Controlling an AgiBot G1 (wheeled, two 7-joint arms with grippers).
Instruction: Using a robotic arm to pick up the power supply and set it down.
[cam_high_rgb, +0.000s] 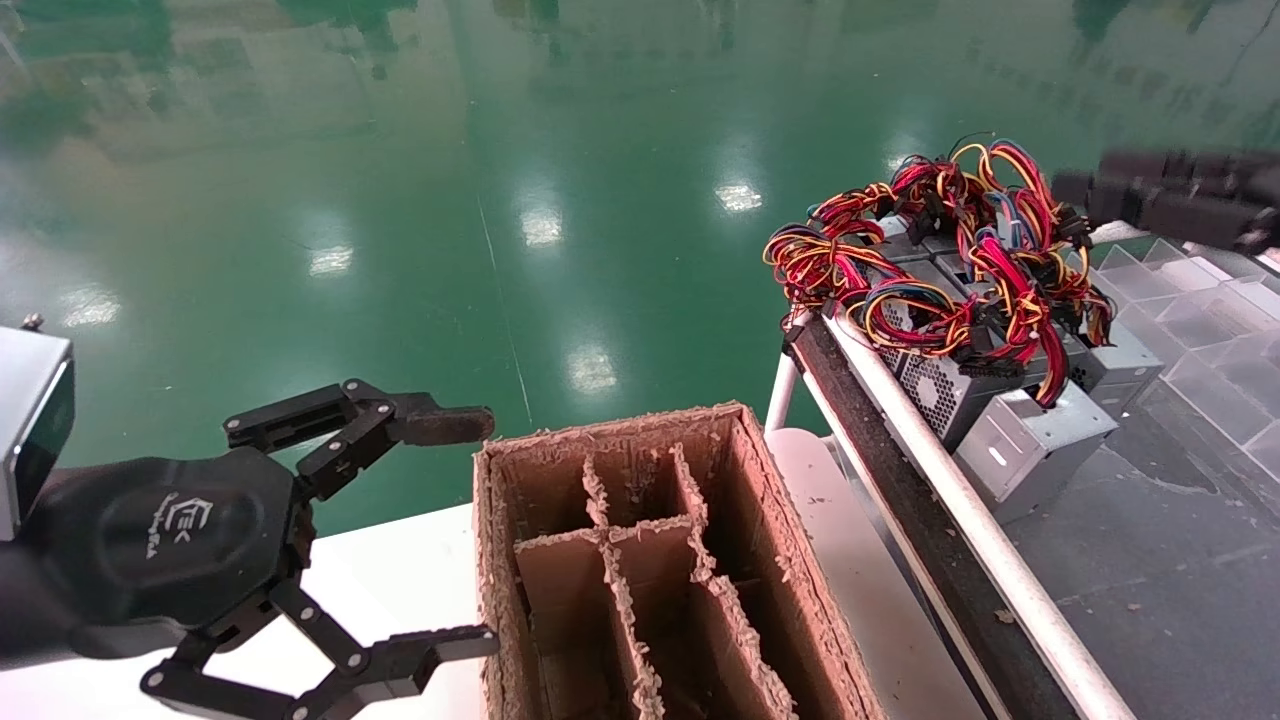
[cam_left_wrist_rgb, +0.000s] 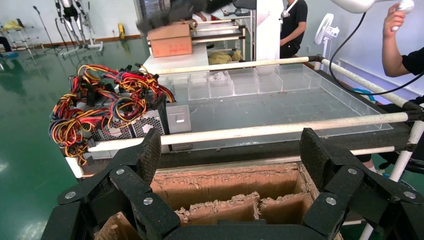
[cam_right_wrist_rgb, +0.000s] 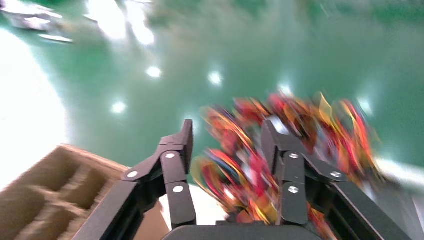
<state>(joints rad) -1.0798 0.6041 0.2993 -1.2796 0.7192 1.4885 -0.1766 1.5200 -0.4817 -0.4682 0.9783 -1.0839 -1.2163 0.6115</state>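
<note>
Several grey metal power supplies (cam_high_rgb: 1035, 440) lie packed together on the dark table at the right, their red, yellow and black wires (cam_high_rgb: 950, 250) piled on top. They also show in the left wrist view (cam_left_wrist_rgb: 177, 119). My right gripper (cam_high_rgb: 1075, 195) hovers just above and to the right of the wire pile. In its own view the right gripper (cam_right_wrist_rgb: 227, 132) is open, with the wires (cam_right_wrist_rgb: 250, 165) a blur beyond its fingers and nothing held. At the lower left my left gripper (cam_high_rgb: 490, 532) (cam_left_wrist_rgb: 231, 150) is wide open and empty beside the cardboard box.
A frayed cardboard box (cam_high_rgb: 640, 500) with inner dividers stands on the white table (cam_high_rgb: 400, 560). A white rail (cam_high_rgb: 950, 470) edges the dark table. Clear plastic compartments (cam_high_rgb: 1200, 310) sit at the far right. People (cam_left_wrist_rgb: 295, 20) stand beyond the table.
</note>
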